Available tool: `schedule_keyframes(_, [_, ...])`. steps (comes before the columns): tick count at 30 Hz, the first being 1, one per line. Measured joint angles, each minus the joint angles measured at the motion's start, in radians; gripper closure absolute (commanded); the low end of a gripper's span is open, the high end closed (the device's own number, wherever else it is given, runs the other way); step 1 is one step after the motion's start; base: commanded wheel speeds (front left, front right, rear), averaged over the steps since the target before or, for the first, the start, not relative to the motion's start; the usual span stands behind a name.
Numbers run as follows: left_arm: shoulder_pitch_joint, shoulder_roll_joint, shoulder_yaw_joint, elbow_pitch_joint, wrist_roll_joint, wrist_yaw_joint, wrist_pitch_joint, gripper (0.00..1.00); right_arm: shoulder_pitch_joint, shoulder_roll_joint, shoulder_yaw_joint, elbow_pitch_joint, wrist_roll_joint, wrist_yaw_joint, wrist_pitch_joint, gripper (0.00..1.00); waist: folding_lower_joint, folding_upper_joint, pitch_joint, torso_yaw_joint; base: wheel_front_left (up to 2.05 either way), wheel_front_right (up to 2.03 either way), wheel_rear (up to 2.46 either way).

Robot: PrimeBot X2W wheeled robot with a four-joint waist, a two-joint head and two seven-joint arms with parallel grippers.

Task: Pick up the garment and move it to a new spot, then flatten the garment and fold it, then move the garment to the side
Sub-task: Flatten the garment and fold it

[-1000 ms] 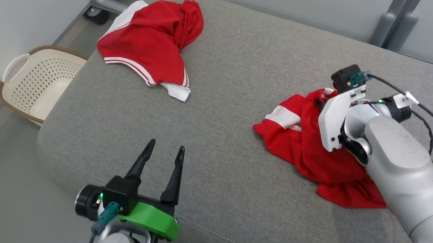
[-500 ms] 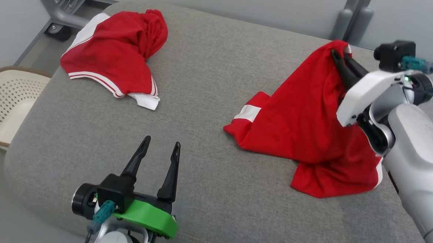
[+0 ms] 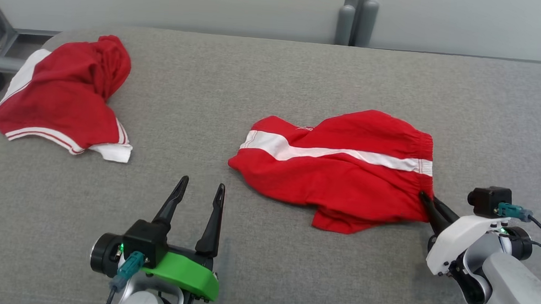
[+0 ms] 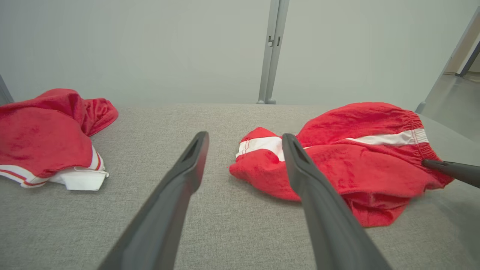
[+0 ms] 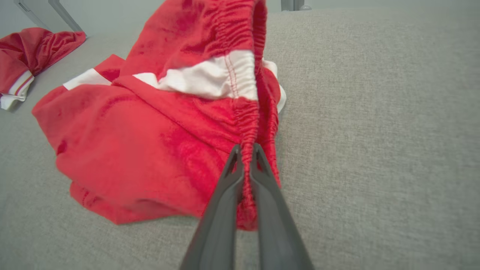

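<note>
Grey cushion (image 3: 274, 78) carries the red shorts (image 3: 343, 174) near its middle, roughly spread, white stripe up. My right gripper (image 3: 426, 199) is clamped on the elastic waistband (image 5: 247, 123) at its near right corner. My left gripper (image 3: 198, 199) hangs spread and empty. To flatten well, I should draw the band rightward, low and taut.

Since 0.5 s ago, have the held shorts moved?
Yes. The shorts came down from hanging and lie spread on the cushion, waistband drawn nearer and rightward, away from the other red garment, right gripper pinching it.
</note>
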Motion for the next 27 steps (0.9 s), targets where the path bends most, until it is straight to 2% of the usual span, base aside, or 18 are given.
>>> schedule_keyframes(10, [-0.008,0.002,0.054,0.049,-0.035,-0.009,0.0,0.0,0.056,-0.007,0.102,-0.042,0.003,0.0,-0.016,1.0,0.0,0.0,0.003,-0.156,0.0,0.0,0.0])
schedule_keyframes(18, [-0.067,0.017,0.041,0.091,-0.031,-0.034,0.006,0.0,0.083,-0.049,0.1,-0.02,0.007,0.0,-0.016,1.0,0.0,0.0,0.008,-0.257,0.0,0.0,0.0])
schedule_keyframes(19, [-0.075,0.015,0.036,0.096,-0.034,-0.04,0.015,0.0,0.083,-0.052,0.096,-0.019,0.007,0.0,-0.02,0.9,0.0,0.0,0.01,-0.267,0.0,0.0,0.0])
schedule_keyframes(20, [-0.085,0.012,0.03,0.107,-0.036,-0.048,0.024,0.0,0.083,-0.052,0.093,-0.019,0.008,0.0,-0.026,0.7,0.0,0.0,0.012,-0.277,0.0,0.0,0.0])
schedule_keyframes(21, [-0.092,0.009,0.025,0.121,-0.04,-0.052,0.037,0.0,0.083,-0.052,0.09,-0.02,0.012,0.0,-0.03,0.7,0.0,0.0,0.014,-0.286,0.0,0.0,0.0])
schedule_keyframes(22, [-0.097,0.006,0.023,0.132,-0.056,-0.06,0.054,0.0,0.083,-0.05,0.09,-0.023,0.016,0.0,-0.03,0.55,0.0,0.0,0.017,-0.295,0.0,0.0,0.0])
schedule_keyframes(23, [-0.102,0.004,0.022,0.149,-0.075,-0.066,0.072,0.0,0.081,-0.049,0.091,-0.025,0.016,0.0,-0.031,0.0,0.0,0.0,0.019,-0.303,0.0,0.0,0.0])
schedule_keyframes(27, [-0.132,0.002,0.007,0.21,-0.124,-0.09,0.147,0.0,0.068,-0.044,0.099,-0.039,0.016,0.0,-0.038,0.0,0.0,0.0,0.031,-0.331,0.0,0.0,0.0])
